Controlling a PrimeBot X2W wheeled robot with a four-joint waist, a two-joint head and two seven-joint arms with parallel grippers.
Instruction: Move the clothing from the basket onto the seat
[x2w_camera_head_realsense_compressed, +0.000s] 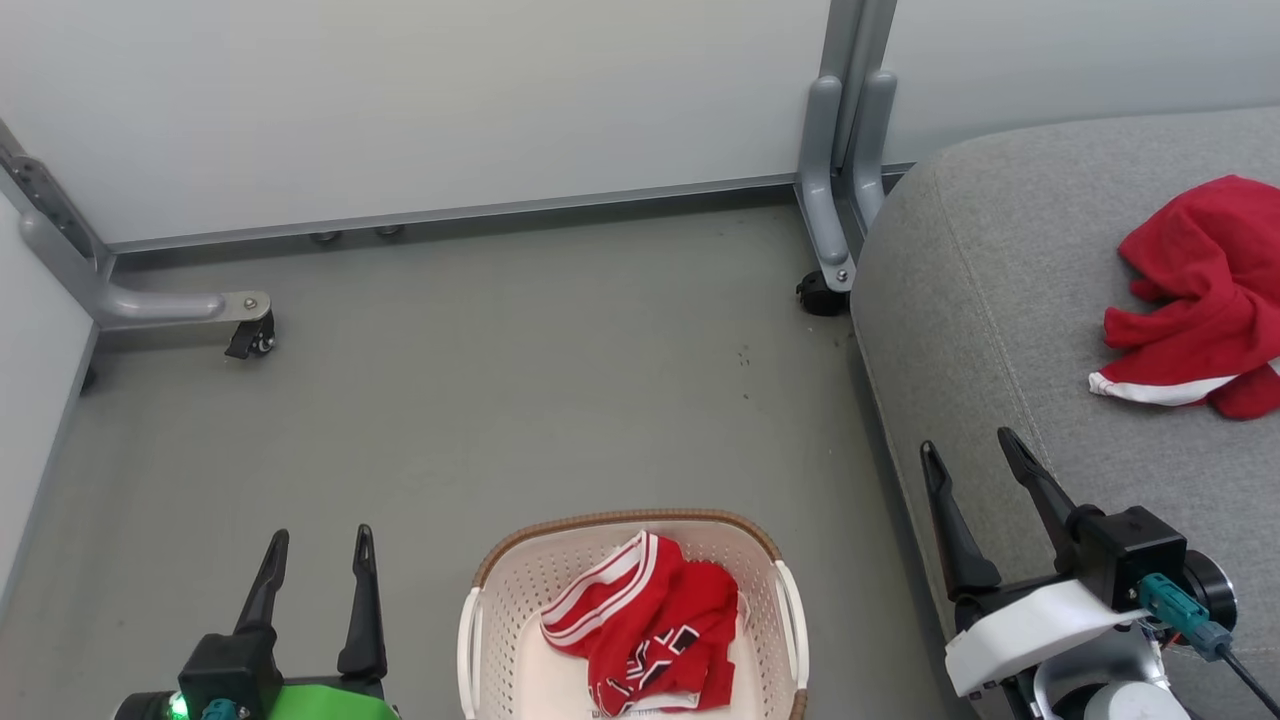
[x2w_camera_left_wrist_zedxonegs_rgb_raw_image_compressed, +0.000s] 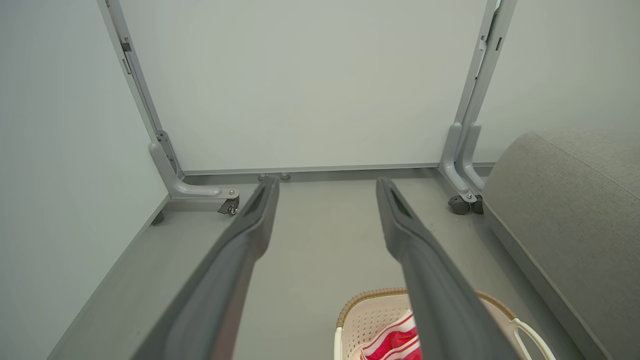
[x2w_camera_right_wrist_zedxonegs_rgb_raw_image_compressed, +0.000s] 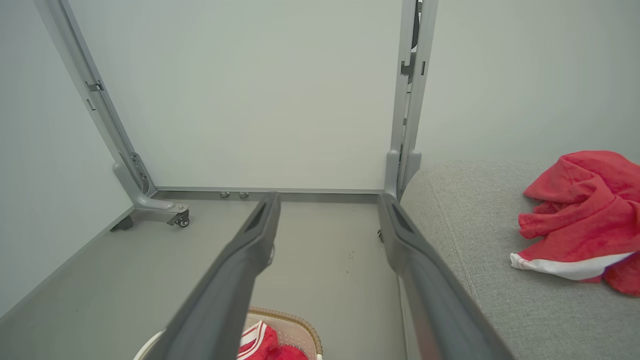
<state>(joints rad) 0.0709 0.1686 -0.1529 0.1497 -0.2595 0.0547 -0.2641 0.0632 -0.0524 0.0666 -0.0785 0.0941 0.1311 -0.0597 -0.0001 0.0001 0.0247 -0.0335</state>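
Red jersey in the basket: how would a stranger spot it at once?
On the grey floor beside the sofa seat stands a cream basket. Inside lies the red jersey; unlike the plain red top on the seat, it has white-striped trim and black-white lettering.
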